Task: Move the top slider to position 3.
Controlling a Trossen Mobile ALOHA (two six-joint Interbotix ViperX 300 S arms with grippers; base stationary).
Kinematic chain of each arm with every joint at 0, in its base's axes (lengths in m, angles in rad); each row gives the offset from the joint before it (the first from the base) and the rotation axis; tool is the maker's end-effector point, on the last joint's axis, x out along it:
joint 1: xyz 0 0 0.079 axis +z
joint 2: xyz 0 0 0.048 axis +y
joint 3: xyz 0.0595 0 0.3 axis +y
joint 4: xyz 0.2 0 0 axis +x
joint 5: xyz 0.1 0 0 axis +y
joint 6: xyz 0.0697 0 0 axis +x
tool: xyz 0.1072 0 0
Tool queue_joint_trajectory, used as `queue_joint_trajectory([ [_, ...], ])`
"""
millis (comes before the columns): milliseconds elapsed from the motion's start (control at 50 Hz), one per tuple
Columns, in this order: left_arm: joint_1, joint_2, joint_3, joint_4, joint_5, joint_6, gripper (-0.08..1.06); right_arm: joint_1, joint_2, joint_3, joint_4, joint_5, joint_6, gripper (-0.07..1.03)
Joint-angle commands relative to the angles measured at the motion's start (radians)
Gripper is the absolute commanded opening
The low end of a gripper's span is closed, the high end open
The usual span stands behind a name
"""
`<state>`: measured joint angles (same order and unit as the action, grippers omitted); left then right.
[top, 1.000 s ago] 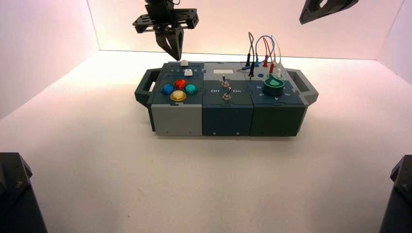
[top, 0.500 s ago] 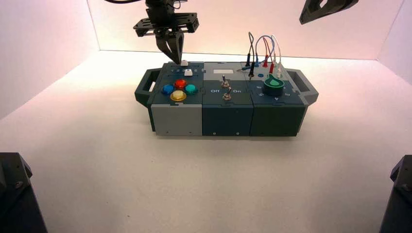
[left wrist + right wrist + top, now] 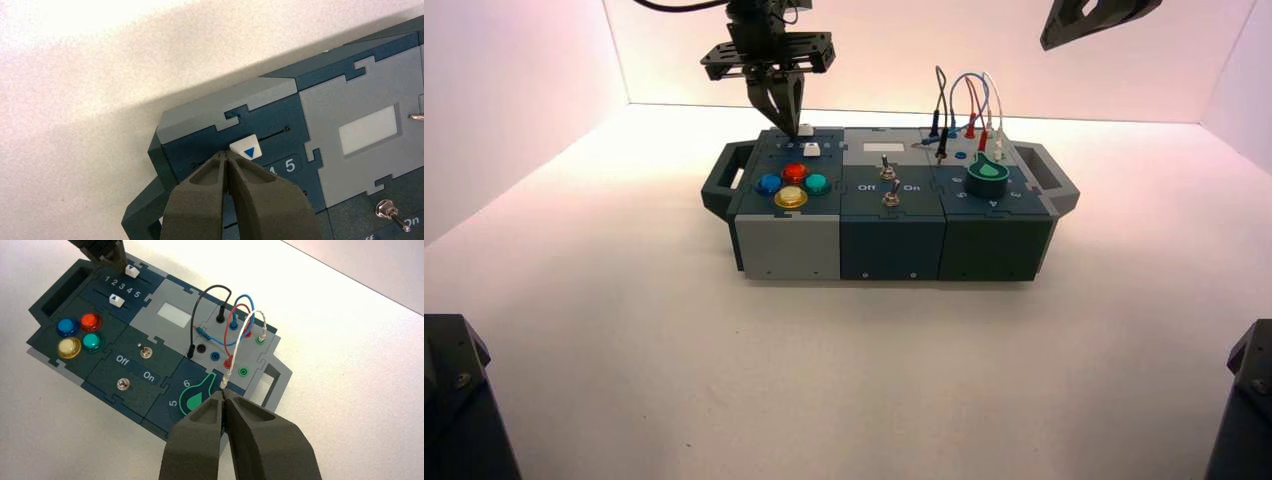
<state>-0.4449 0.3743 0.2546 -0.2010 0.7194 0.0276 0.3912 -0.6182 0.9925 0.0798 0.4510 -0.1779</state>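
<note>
The top slider [image 3: 805, 129], a small white knob with a blue arrow, sits in the rear slot of the box's left panel; it also shows in the left wrist view [image 3: 246, 148] and the right wrist view [image 3: 132, 271]. My left gripper [image 3: 780, 116] is shut and empty, with its tips [image 3: 226, 155] right beside the knob on its low-number side. Position 3 [image 3: 122, 285] is printed in the 1-to-5 scale below the slot; my fingers hide it in the left wrist view. The knob stands about level with the digits 3 and 4. My right gripper [image 3: 223, 395] is shut and parked high above the box's right end.
The flatter lower slider [image 3: 116, 300] sits in front of the scale. Coloured round buttons [image 3: 792, 184], two toggle switches [image 3: 889, 185], a green knob [image 3: 989, 172] and looped wires [image 3: 964, 105] fill the rest of the box. A carry handle [image 3: 722, 180] juts out at the left.
My left gripper has come down from above the box's left rear and now has its shut tips next to the top slider. The slider knob has not visibly moved.
</note>
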Motion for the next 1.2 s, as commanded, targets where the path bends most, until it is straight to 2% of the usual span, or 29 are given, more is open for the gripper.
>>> queue_joint_trajectory([
  [20, -0.005, -0.028, -0.028, 0.003, 0.0, 0.0, -0.03, 0.002, -0.005, -0.012, -0.002, -0.005, -0.003, -0.02],
  [360, 0.015, -0.101, -0.037, 0.006, 0.054, 0.003, -0.03, 0.002, -0.005, -0.012, 0.0, -0.003, -0.002, -0.02],
  [600, 0.017, -0.164, -0.005, 0.006, 0.144, 0.034, -0.03, 0.003, -0.005, -0.011, -0.002, -0.002, -0.002, -0.02],
  [780, 0.015, -0.222, 0.058, 0.006, 0.104, 0.054, -0.03, 0.002, -0.005, -0.008, -0.002, 0.0, -0.002, -0.02],
  [940, 0.017, -0.276, 0.1, 0.006, 0.048, 0.054, -0.03, 0.002, 0.006, -0.008, -0.002, -0.002, 0.0, -0.02],
  [1200, 0.017, -0.301, 0.123, 0.006, 0.002, 0.055, -0.03, 0.002, 0.048, -0.009, 0.0, -0.002, -0.002, -0.02],
])
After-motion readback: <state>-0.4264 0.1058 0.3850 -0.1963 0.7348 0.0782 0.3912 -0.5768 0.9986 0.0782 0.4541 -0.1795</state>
